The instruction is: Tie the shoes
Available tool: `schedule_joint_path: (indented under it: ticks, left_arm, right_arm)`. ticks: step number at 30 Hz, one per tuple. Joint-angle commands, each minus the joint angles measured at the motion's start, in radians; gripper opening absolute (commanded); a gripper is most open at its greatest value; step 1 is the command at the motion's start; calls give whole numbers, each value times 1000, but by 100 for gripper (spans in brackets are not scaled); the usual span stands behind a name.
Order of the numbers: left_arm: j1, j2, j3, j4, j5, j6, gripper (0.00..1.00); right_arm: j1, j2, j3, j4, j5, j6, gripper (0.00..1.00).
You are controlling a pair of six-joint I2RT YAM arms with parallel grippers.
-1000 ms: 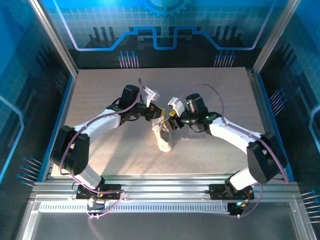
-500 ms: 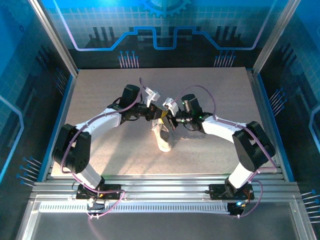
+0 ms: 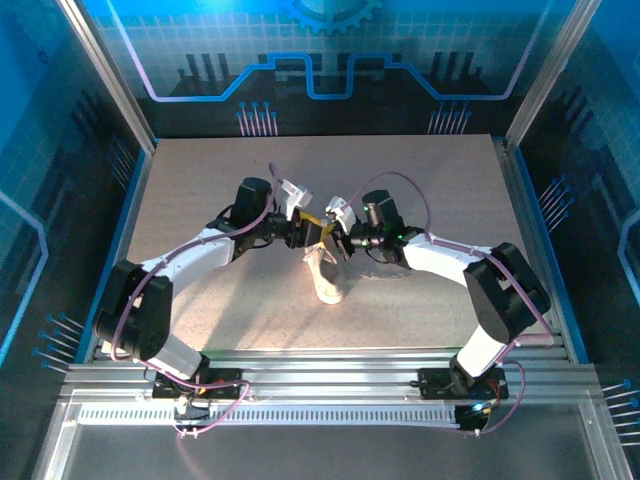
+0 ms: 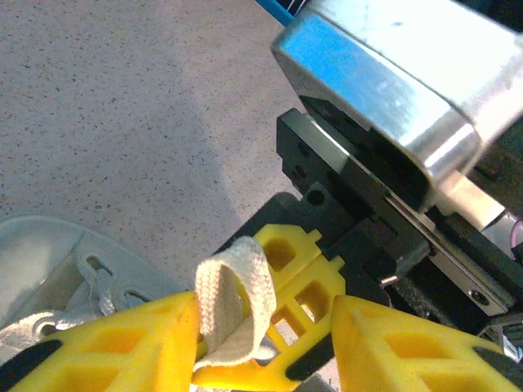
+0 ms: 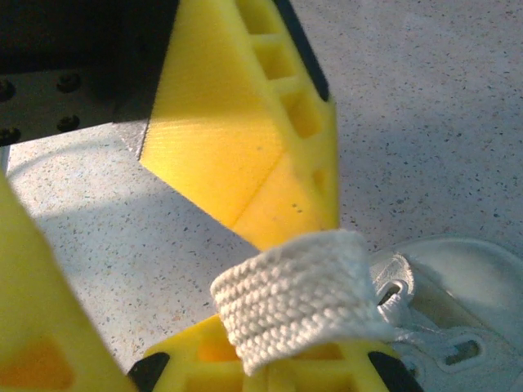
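Passing the lace (image 5: 294, 286) across: the left tool (image 4: 265, 318) has just parted halfway as the right tool (image 3: 337, 237) clamps the loop, just above the sneaker (image 3: 327, 282) on the desk (image 3: 200, 180); handover looks done.

We find the table (image 3: 190, 190) bare left, right and far of the sneaker (image 3: 328, 285), so there is passage there. The middle is blocked: the left gripper (image 3: 313, 230) and right gripper (image 3: 343, 240) meet above the sneaker, the lace (image 4: 233, 302) pinched in the right one, between the left's parted fingers. Enclosure walls (image 3: 60, 200) bound the sides.
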Motion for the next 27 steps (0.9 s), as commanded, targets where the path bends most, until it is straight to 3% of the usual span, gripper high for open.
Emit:
schedule_joint_path:
  ticks: [1,10,16,19,20,24,27]
  left_arm:
    - [6,-24,-27,64,1,3,40]
    - [6,4,-18,74,25,-2,1]
    - [6,-25,-16,67,16,21,0]
    - [6,-51,-16,60,-4,34,0]
    - [6,-62,-17,52,-13,45,0]
    - [6,-90,-25,43,-26,71,0]
    - [6,-85,-19,24,-19,86,0]
  right_arm:
    - [15,-12,6,35,-24,5,0]
    - [15,-21,4,35,-25,6,0]
    - [14,-36,2,21,-24,11,1]
    - [5,-72,4,-53,-18,29,34]
    - [-6,-95,-1,-86,-13,46,39]
    - [-80,-215,-60,-214,10,103,44]
    - [-115,-278,-78,-416,154,103,46]
